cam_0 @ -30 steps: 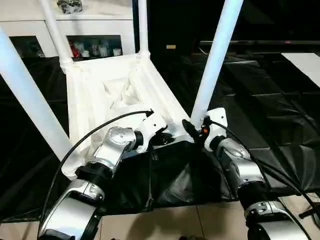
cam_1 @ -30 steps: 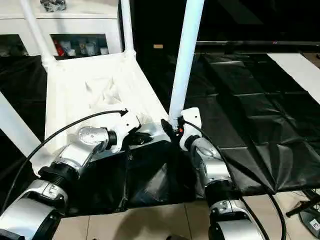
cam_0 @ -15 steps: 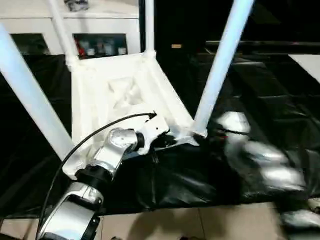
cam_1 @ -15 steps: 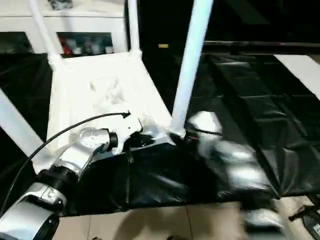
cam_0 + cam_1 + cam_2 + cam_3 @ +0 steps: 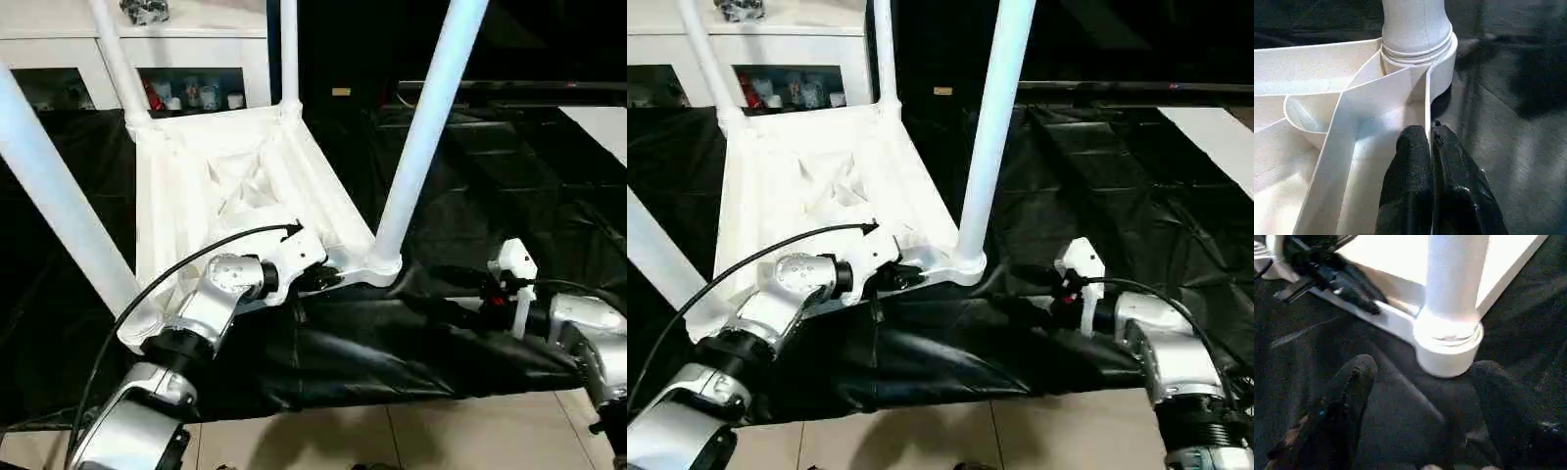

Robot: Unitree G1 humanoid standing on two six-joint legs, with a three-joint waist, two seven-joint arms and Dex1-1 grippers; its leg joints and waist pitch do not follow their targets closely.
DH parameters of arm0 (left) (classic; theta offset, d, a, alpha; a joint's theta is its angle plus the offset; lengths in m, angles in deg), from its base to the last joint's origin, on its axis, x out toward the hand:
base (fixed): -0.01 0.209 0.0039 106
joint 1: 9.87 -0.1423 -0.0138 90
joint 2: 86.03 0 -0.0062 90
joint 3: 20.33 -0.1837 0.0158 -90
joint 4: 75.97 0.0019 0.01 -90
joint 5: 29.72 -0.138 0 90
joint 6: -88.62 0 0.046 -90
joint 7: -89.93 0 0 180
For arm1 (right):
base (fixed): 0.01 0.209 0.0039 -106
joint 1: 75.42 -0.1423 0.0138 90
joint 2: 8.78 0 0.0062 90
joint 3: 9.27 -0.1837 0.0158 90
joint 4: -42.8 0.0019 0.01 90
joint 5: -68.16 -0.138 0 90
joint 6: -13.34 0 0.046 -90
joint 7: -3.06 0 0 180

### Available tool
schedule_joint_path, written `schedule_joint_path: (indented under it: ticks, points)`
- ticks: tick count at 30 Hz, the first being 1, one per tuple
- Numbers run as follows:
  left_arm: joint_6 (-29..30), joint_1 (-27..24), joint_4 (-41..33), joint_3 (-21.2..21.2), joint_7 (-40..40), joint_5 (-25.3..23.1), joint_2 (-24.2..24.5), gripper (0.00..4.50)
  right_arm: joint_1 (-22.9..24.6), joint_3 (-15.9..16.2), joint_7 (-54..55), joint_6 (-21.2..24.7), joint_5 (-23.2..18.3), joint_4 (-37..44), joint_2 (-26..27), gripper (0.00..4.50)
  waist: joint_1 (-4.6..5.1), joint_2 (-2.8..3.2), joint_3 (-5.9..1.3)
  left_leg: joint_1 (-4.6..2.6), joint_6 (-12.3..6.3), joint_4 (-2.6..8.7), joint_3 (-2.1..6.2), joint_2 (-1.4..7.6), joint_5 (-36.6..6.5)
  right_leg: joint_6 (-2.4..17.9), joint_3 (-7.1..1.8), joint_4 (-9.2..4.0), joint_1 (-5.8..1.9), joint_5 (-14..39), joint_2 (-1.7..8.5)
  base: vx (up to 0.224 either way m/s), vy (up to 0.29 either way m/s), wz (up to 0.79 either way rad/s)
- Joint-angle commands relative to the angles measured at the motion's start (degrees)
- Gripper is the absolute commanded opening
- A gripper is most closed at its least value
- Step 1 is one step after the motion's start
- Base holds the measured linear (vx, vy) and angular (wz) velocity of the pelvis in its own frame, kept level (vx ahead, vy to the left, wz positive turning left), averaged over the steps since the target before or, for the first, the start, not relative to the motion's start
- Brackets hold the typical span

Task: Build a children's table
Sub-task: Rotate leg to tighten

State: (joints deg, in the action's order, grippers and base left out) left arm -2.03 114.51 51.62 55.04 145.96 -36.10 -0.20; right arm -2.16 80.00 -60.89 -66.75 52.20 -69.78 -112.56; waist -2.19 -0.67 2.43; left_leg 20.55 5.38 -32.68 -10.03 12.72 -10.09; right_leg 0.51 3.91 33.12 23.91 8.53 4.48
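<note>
The children's table lies upside down on a black sheet, its ribbed white tabletop [image 5: 225, 186] facing up. Four white tube legs stand in the corner sockets: near right [image 5: 426, 127], near left [image 5: 49, 186], and two at the back [image 5: 116, 59] [image 5: 289, 49]. My left gripper [image 5: 1430, 134] is shut on the thin near rim of the tabletop, close to the near-right socket [image 5: 1418, 49]. My right gripper [image 5: 1019, 289] is open, low over the sheet to the right of that socket [image 5: 1449, 345], apart from it, with nothing between its fingers [image 5: 1359, 369].
A white cabinet with glass doors [image 5: 59, 49] stands right behind the table. The crinkled black sheet [image 5: 490, 176] spreads to the right, with a white patch [image 5: 598, 122] at its far right. Tiled floor [image 5: 392, 441] runs along the front.
My right gripper has left the base of the near-right leg, swung out to the right and opened wider. The left gripper keeps its hold on the rim.
</note>
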Motion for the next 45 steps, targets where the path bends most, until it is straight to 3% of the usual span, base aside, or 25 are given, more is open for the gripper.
schedule_joint_path:
  ticks: [1,2,5,6,13,14,16,31,45]
  points:
    - [-1.77,-1.37,-0.01,-1.71,3.59,1.56,-0.07,0.0,-2.14,-0.59,1.31,0.78,-1.02,1.27,0.63,3.8,-0.28,-1.19,-3.62,0.31,-6.39,2.79,-0.57,-0.04,-11.26,9.31,-1.46,-4.23,-3.23,20.29,2.42,0.0,0.0,0.0]
    - [-2.06,-1.37,-0.03,-1.84,4.56,1.69,0.41,0.0,-2.43,-0.37,1.07,1.26,-1.53,1.7,1.03,3.87,-0.3,-0.69,-3.57,0.2,-6.2,2.85,-0.55,-0.02,-11.58,9.43,-1.46,-4.24,-3.14,20.45,2.41,0.0,0.0,0.0]
    - [-3.08,-1.22,-0.24,-2.62,10.04,2.57,2.51,0.0,-4.34,1.92,0.84,-0.55,0.17,0.85,2.22,4.09,-0.52,-0.68,-3.55,-0.07,-5.39,2.98,-0.58,0.07,-12.67,9.76,-1.55,-4.22,-3.14,20.16,2.42,0.0,0.0,0.0]
    - [-3.17,-1.12,-0.17,-2.71,11.22,2.82,2.96,0.0,-5.1,2.71,1.14,-1.69,1.34,-0.08,2.52,4.19,-0.56,-0.24,-3.53,-0.14,-4.77,3.08,-0.54,0.14,-12.92,10.03,-1.55,-4.15,-3.09,19.5,2.36,0.0,0.0,0.0]
    - [-3.53,-0.23,0.32,-3.34,16.28,3.11,5.41,0.0,-8.69,7.17,-0.98,-4.29,5.42,-3.94,3.8,4.25,-0.83,0.05,-3.77,-0.3,-3.77,3.06,-0.64,0.2,-12.66,12.21,-1.7,-3.42,-3.48,14.12,2.37,0.0,0.0,0.0]
    - [-3.74,0.16,0.87,-3.54,17.59,3.08,6.08,0.0,-9.69,8.15,-2.23,-4.61,5.86,-4.99,4.1,4.25,-0.81,-0.17,-3.79,-0.14,-3.89,3.04,-0.67,0.2,-12.23,12.4,-1.69,-3.25,-3.63,13.1,2.28,0.0,0.0,0.0]
    - [-3.73,0.8,1.86,-3.96,20.48,3.43,7.25,0.0,-11.61,9.92,-4.29,-4.99,6.57,-7.22,4.48,4.07,-0.87,0.03,-3.82,-0.2,-4.02,2.96,-0.72,0.18,-12.3,13.0,-1.63,-3.1,-3.58,13.01,2.29,0.0,0.0,0.0]
    - [-5.05,3.06,4.84,-4.28,25.53,3.93,9.35,0.0,-16.24,16.23,-13.76,-7.28,9.31,-14.61,5.93,2.71,-1.24,-0.49,-3.74,-0.29,-3.89,2.98,-0.78,0.39,-12.01,13.33,-1.77,-2.88,-3.56,13.48,2.42,0.0,0.0,0.0]
    - [-5.47,3.93,6.48,-3.73,27.14,4.43,10.5,0.0,-17.58,17.09,-15.83,-9.04,9.31,-18.61,9.19,2.12,-1.21,-0.21,-3.54,-0.57,-2.49,3.29,-0.6,0.41,-14.8,12.09,-1.74,-3.28,-3.39,18.07,2.47,0.0,0.0,0.0]
